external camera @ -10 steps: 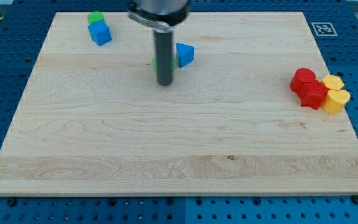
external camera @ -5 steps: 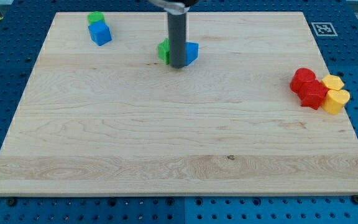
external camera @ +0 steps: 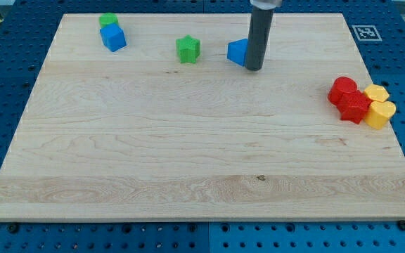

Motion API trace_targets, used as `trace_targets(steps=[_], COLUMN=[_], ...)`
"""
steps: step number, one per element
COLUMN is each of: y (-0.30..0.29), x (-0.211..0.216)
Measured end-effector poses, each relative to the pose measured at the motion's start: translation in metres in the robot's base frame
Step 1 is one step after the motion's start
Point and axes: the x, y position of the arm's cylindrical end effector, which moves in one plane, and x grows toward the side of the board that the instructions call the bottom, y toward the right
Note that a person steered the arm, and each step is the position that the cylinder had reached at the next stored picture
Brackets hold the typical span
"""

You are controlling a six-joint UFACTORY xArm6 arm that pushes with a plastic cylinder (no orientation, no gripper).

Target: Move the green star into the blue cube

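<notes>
The green star (external camera: 188,49) lies on the wooden board near the view's top, left of centre. The blue cube (external camera: 113,38) sits at the top left, touching a green block (external camera: 107,20) just above it. My tip (external camera: 254,68) stands to the right of the green star, right against a blue triangular block (external camera: 237,52) that lies between the tip and the star. The star and the blue cube are well apart.
Two red blocks (external camera: 349,98) and two yellow blocks (external camera: 380,105) cluster at the board's right edge. The board (external camera: 202,154) lies on a blue perforated table; a marker tag (external camera: 365,31) sits at its top right corner.
My rod moved right, from in front of the green star to right of the blue triangular block. The triangular block has shifted right and the star now shows fully.
</notes>
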Motion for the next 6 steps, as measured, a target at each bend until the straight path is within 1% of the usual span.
trace_targets(steps=[1, 2, 3, 4, 5, 6], y=[-0.007, -0.046, -0.087, -0.101, -0.076, -0.046], x=[-0.024, -0.042, -0.056, -0.057, -0.057, -0.038])
